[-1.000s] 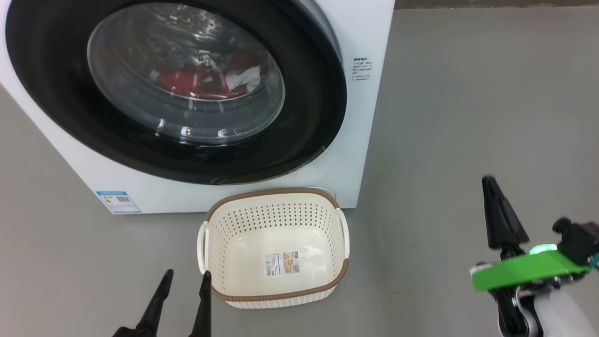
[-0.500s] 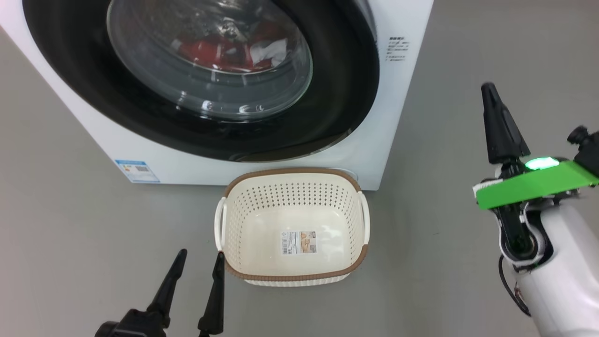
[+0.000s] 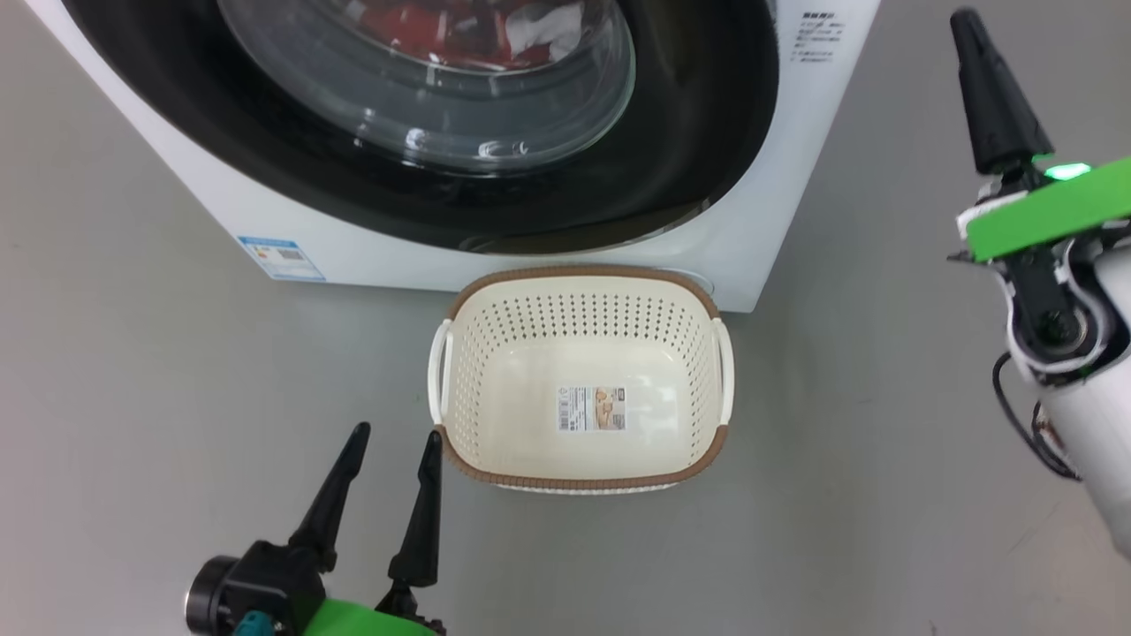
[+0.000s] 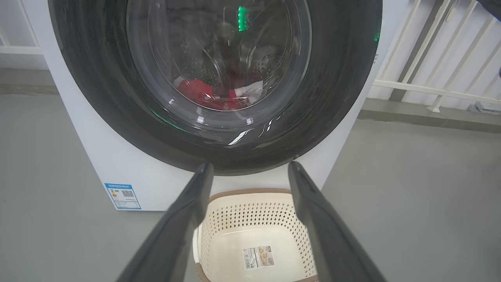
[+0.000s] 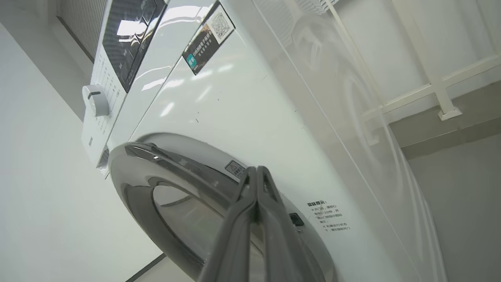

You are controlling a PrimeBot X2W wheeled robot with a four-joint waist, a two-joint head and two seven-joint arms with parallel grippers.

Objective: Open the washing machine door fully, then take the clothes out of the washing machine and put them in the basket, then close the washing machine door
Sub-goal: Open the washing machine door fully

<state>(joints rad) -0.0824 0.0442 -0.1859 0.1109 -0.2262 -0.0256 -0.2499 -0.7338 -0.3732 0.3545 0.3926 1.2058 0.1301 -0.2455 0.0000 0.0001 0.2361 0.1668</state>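
grey floor (image 3: pixel 132 371), basket (image 3: pixel 583 272) before the washer (image 3: pixel 800 185): left gripper (image 3: pixel 397 433) gapes empty, right gripper (image 3: pixel 963 19), pinched shut on nothing, could skid off the glossy door (image 3: pixel 707 150).

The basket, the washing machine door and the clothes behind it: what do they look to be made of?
The basket: probably moulded plastic, cream with a slight sheen, judging by its regular holes and brown woven-look rim.
The washing machine door: the window seems to be clear glass, bulging with sharp highlights. The black rim is glossy, perhaps plastic.
The clothes: soft red fabric with white parts, lying crumpled.
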